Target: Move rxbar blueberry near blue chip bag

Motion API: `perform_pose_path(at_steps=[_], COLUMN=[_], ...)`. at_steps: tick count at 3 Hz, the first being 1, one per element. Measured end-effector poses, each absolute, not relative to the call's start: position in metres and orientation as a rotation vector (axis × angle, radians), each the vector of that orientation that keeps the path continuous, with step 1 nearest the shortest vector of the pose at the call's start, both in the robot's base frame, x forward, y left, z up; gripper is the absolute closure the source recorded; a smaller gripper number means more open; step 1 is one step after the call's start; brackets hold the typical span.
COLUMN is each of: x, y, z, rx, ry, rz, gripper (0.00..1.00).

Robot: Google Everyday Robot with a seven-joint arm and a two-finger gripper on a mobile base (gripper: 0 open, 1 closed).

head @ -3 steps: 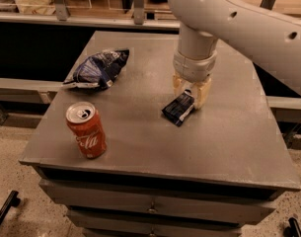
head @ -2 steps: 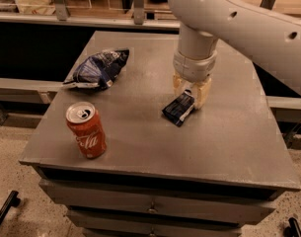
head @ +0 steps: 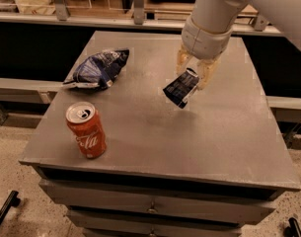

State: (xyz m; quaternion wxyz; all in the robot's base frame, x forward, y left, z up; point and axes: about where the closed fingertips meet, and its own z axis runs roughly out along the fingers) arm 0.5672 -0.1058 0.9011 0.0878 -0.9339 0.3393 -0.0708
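Observation:
The rxbar blueberry (head: 181, 88) is a small flat dark navy wrapper with pale lettering. My gripper (head: 194, 74) is shut on its upper end and holds it tilted, lifted a little above the grey table (head: 155, 132), right of centre. The blue chip bag (head: 97, 69) lies wrinkled on the table's left back part, well left of the bar and apart from it. The white arm comes down from the top right.
A red soda can (head: 86, 130) stands upright near the table's front left corner. The table's front edge runs above drawers (head: 150, 204). A counter and rails run behind the table.
The gripper has lifted the rxbar blueberry off the table, where it lay before. The chip bag and can have not moved.

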Motion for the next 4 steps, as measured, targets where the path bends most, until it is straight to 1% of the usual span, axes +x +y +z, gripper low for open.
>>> perform_pose_path(at_steps=[2, 4], x=[0.575, 0.608], y=[-0.096, -0.045], z=[0.901, 0.901], rx=[-2.756, -2.712], ry=[0.96, 0.798], rz=[-0.188, -0.15], gripper=[1.0, 1.0])
